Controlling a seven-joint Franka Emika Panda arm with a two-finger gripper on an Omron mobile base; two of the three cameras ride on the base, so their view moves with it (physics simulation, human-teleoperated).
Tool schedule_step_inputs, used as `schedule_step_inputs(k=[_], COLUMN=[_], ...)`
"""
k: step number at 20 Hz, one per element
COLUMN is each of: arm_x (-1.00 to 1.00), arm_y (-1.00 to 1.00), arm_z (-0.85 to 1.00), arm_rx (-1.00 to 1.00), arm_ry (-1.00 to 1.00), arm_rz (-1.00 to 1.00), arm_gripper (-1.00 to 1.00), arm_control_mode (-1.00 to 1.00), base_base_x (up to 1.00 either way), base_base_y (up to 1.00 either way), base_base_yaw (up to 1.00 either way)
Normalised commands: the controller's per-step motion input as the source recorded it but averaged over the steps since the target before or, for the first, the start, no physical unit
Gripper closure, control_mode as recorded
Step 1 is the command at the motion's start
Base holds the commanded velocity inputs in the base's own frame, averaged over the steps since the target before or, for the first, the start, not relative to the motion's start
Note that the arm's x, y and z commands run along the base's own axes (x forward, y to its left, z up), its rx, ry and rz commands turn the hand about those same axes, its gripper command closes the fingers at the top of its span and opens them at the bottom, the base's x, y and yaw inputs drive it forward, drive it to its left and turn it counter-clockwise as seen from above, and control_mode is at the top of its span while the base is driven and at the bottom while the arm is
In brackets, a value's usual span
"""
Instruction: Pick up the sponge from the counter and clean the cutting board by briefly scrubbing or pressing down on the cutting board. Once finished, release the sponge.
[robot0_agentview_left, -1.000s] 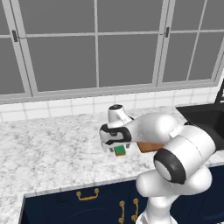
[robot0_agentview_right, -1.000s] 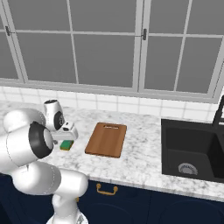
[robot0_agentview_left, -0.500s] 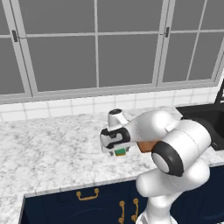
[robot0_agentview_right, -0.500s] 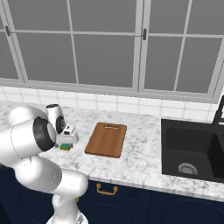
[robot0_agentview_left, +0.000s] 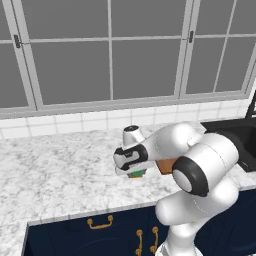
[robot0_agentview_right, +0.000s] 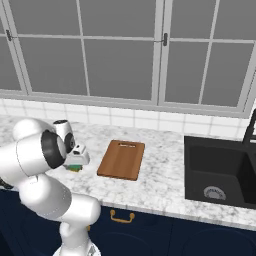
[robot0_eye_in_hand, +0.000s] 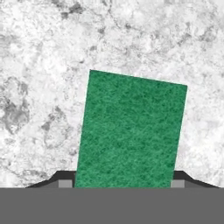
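A: Where's the sponge (robot0_eye_in_hand: 131, 131)?

B: Flat on the counter (robot0_agentview_left: 55, 175), green side up, nearer the front edge than the back wall, just left of the board (robot0_agentview_right: 121, 159) but not touching it. From the right cam it's a green-and-yellow sliver (robot0_agentview_right: 75, 167) under the hand.

A: Gripper (robot0_eye_in_hand: 122, 183)?

B: Straight over the sponge, pointing down. Fingertips (robot0_eye_in_hand: 64, 183) sit one on each side of the sponge's near end (hand cam). Whether they're pressing it or just straddling, can't tell.

A: And the board?

B: Lies mid-counter, slot end toward the wall, btw the sponge and the sink (robot0_agentview_right: 220, 170). In the left cam just a brown corner (robot0_agentview_left: 165, 166) peeks past the arm.
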Motion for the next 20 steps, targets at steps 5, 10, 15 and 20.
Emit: schedule_step_inputs(k=[5, 10, 15, 20], arm_x=[-0.12, 0.0, 0.09, 0.04], arm_y=[-0.59, -0.88, -0.34, -0.13], arm_z=[0.1, 0.0, 0.0, 0.34], arm_rx=[0.05, 0.0, -0.01, 0.0], arm_ry=[0.01, 0.01, 0.0, -0.09], arm_rz=[-0.07, -0.11, 0.0, 0.01], arm_gripper=[1.0, 1.0, 1.0, 1.0], arm_control_mode=[-1.0, -1.0, -1.0, -1.0], base_base_x=[0.0, 0.0, 0.0, 0.0], base_base_y=[0.0, 0.0, 0.0, 0.0], base_base_yaw=[0.0, 0.0, 0.0, 0.0])
